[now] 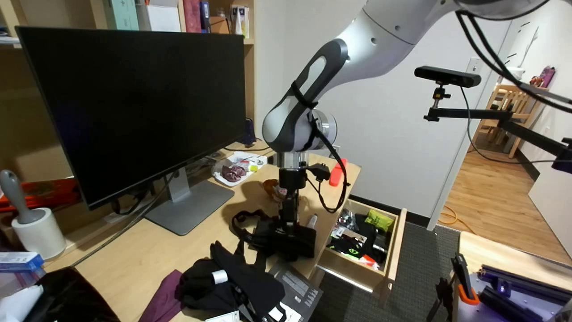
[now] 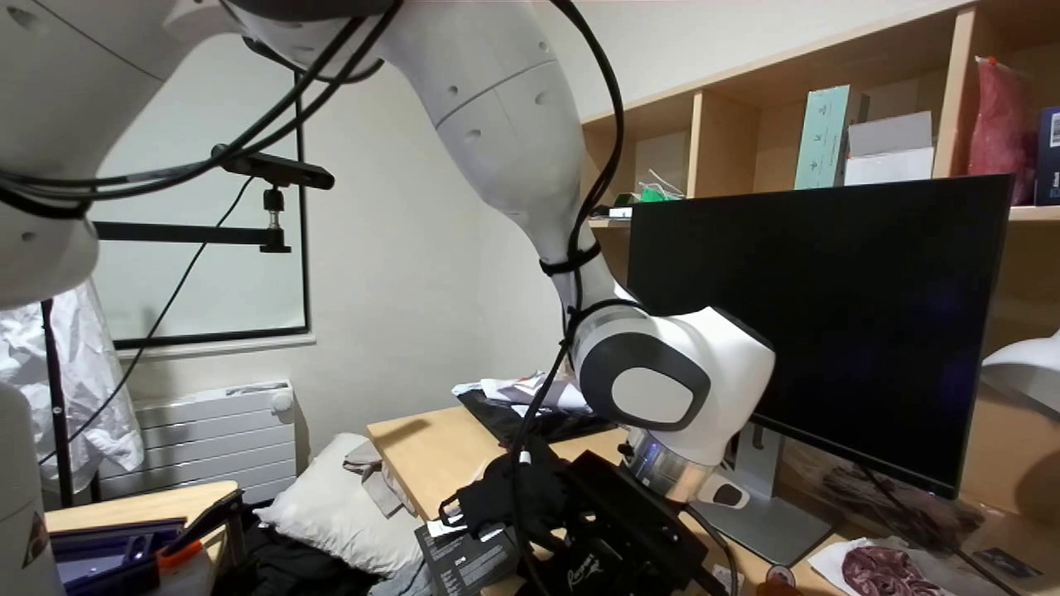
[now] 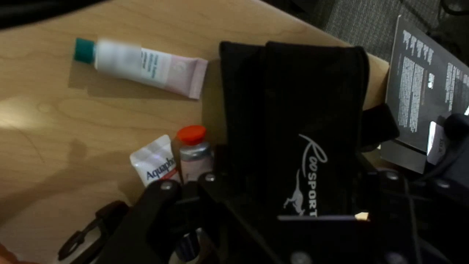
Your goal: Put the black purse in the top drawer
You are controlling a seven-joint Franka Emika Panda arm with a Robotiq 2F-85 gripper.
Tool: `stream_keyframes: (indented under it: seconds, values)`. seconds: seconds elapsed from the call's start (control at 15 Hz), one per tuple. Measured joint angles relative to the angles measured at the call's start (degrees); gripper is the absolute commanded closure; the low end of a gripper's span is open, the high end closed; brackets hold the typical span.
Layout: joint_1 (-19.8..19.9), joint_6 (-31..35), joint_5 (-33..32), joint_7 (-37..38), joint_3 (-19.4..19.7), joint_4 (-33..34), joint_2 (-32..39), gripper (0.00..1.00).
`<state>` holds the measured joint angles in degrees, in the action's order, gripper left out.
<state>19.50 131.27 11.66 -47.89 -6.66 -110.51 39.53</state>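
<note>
The small boxy purse of soft black fabric [image 3: 315,91] is straddled on the light wood desk [image 3: 44,124] by the black two-fingered gripper [image 3: 291,168]; the jaws are parted widely, a finger along each side, but whether it is pressed by them cannot be told. Just past the purse, the desk is cut off above grey carpet [image 3: 339,29]. One side is crowded by a vial with an orange-red cap [image 3: 194,152], with a dark grey box printed in white [image 3: 414,99] near the other; bare wood is seen around a white tube with a green cap [image 3: 150,68]. In an exterior view, the drawer with a light wood front [image 1: 396,246] is shown pulled out. The purse is marked with a white kangaroo and lettering.
</note>
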Motion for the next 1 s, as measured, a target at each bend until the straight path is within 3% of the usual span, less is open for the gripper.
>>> stream_keyframes:
  seconds: [0.4,0.67,1.0]
  values:
    - [0.0,-0.2,0.0,0.0,0.1,0.0,0.1,0.91]
    - [0.0,-0.2,0.1,0.0,0.2,0.0,0.3,0.98]
    - [0.0,0.0,0.7,0.2,0.9,0.0,0.3,0.92]
